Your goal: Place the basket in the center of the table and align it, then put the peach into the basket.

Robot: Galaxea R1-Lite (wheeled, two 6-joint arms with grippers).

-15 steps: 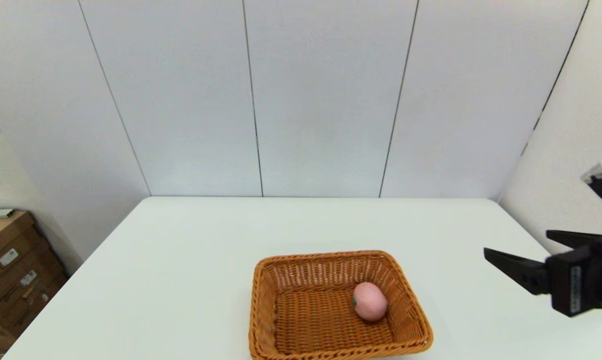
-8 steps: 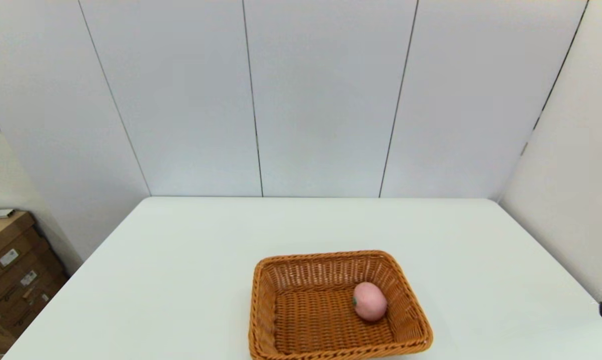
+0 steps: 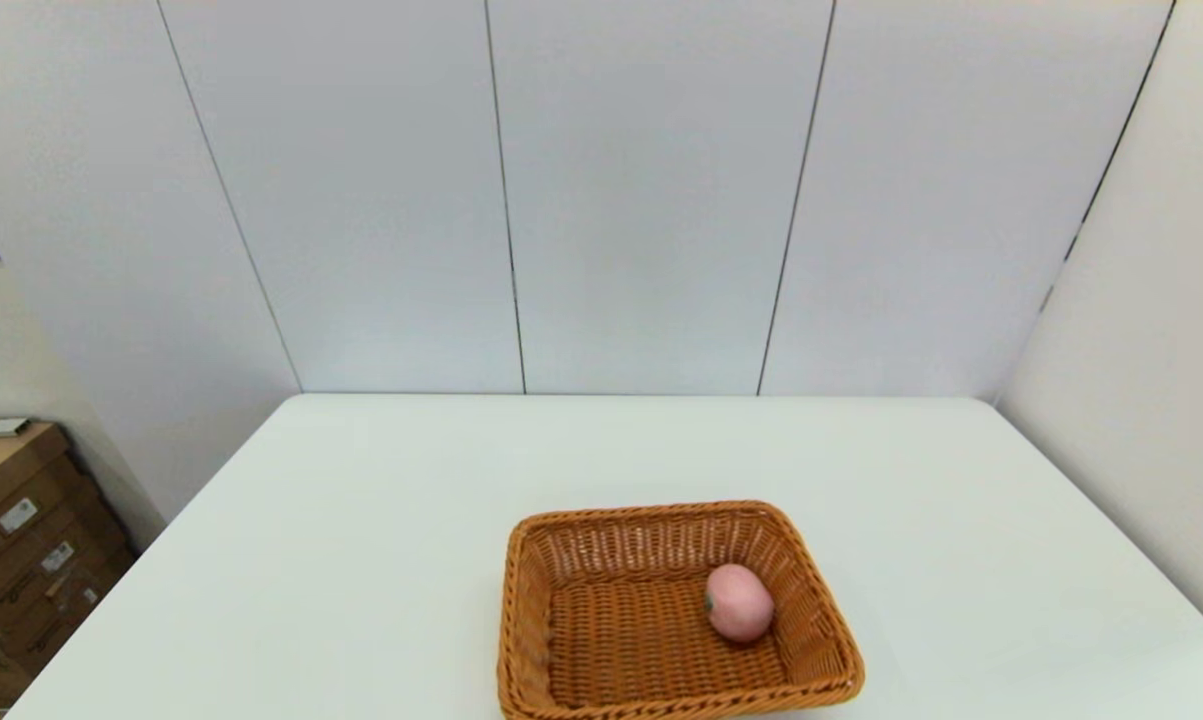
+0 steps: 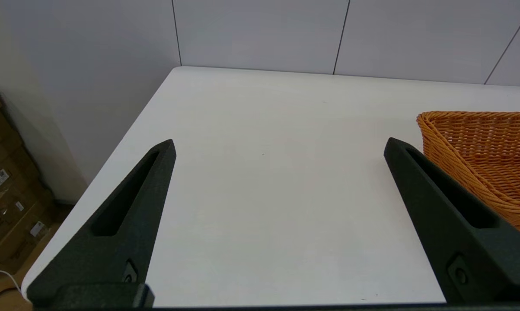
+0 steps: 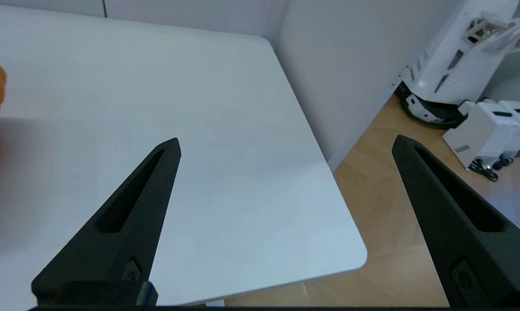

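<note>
- The basket (image 3: 676,615) sits on the table (image 3: 361,520), near its front edge, long axis running left to right.
- The peach (image 3: 738,602) lies in its right half, stem mark facing left.
- The left gripper (image 4: 279,147) is spread wide, holding nothing, over the table's left front.
- The right gripper (image 5: 285,144) is equally wide and empty, at the right front corner.

The scene is lit brightly and evenly from overhead. Only a soft, faint shadow is cast beside the basket (image 3: 673,612) on the table (image 3: 381,520). No harsh glare is seen. Straight wall seams slant outward toward the head view's edges.
</note>
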